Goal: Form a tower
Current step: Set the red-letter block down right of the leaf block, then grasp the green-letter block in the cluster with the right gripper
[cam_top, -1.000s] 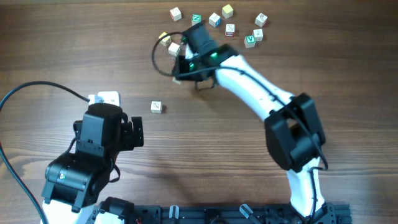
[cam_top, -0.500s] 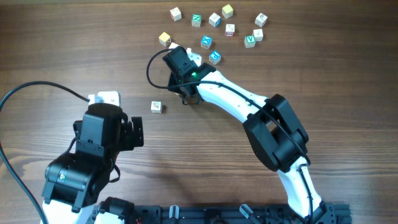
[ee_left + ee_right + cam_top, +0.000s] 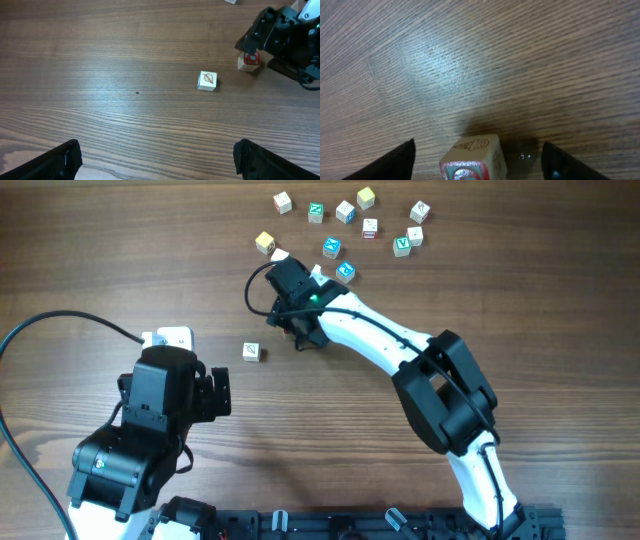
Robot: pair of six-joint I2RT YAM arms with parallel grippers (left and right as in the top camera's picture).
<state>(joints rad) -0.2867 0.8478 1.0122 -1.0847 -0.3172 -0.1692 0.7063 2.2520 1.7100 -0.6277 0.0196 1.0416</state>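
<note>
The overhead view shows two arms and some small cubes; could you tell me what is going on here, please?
The right gripper is lowered over a red-marked cube on the table, jaws open on either side, not touching it. The left gripper hangs open and holds nothing. A leaf-marked cube lies alone nearby, and the other letter cubes sit loose at the far side.

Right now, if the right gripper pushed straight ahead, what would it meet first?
The red-marked cube standing inside the open right gripper, a single cube on the table; depth is unclear.
</note>
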